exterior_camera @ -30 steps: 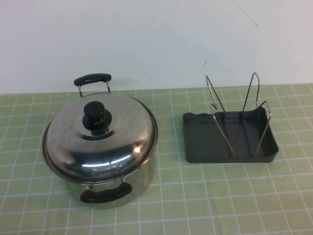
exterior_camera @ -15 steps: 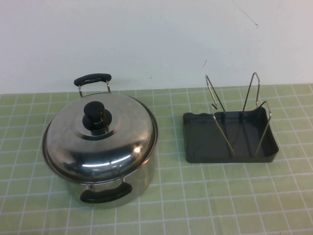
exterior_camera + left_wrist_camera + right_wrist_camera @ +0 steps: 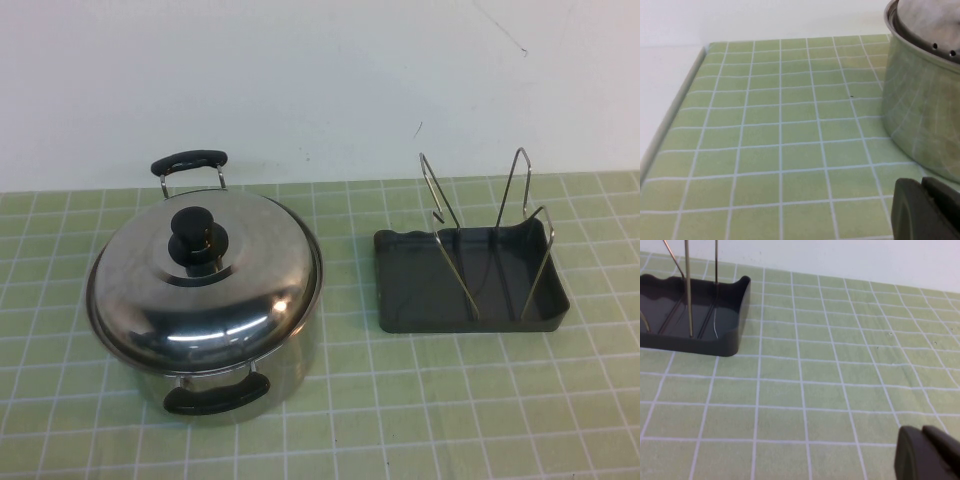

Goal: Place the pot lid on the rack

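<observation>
The shiny domed pot lid point(image 3: 205, 285) with its black knob point(image 3: 196, 234) rests on the steel pot point(image 3: 290, 350) at the left of the table. The pot lid's edge point(image 3: 925, 20) also shows in the left wrist view. The rack point(image 3: 425, 290), a dark grey tray with upright wire loops, stands to the right of the pot; its corner point(image 3: 700, 337) shows in the right wrist view. My left gripper point(image 3: 921, 186) is shut and empty, held above the table short of the pot. Over bare mat some way from the rack, my right gripper point(image 3: 921, 434) is shut and holds nothing. Neither arm appears in the high view.
The pot has two black handles, one at the back point(image 3: 190, 160) and one at the front point(image 3: 215, 395). A green tiled mat point(image 3: 400, 400) covers the table up to a white wall point(image 3: 300, 80). The mat's left edge point(image 3: 675, 115) shows in the left wrist view.
</observation>
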`<control>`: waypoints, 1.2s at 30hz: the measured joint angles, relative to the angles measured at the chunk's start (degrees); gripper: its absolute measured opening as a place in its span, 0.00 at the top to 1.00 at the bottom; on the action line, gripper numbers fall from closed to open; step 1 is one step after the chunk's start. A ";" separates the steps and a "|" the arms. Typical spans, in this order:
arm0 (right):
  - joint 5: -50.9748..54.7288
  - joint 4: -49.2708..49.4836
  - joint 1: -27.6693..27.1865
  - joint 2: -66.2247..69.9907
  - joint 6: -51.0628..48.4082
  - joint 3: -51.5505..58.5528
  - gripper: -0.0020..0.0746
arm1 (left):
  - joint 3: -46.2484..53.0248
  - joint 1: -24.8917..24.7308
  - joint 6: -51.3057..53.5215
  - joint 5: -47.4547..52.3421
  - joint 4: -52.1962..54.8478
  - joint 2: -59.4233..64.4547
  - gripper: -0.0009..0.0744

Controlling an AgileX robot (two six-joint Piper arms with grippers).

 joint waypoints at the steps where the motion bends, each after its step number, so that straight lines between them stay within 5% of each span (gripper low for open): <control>1: 0.00 0.00 0.00 0.00 0.00 0.00 0.98 | 0.00 0.00 0.00 0.00 1.02 0.00 0.99; 7: 0.00 0.00 0.00 0.00 0.00 0.00 0.98 | 0.00 0.00 -1.80 -2.56 2.37 0.00 0.99; 15: -0.11 15.80 0.00 0.00 4.87 0.00 0.98 | 0.11 0.00 -21.51 -14.16 -31.45 0.00 0.99; 20: -2.48 28.73 0.00 0.00 7.26 0.14 0.98 | 0.11 0.00 -23.40 -17.40 -38.86 -0.12 0.99; 29: -7.64 33.03 0.00 0.00 7.45 0.14 0.98 | 0.11 0.00 -22.95 -18.80 -43.90 -0.12 0.99; 36: -7.73 33.15 0.00 0.00 7.45 0.14 0.98 | -9.42 -0.10 -3.34 -10.19 -34.54 5.73 0.99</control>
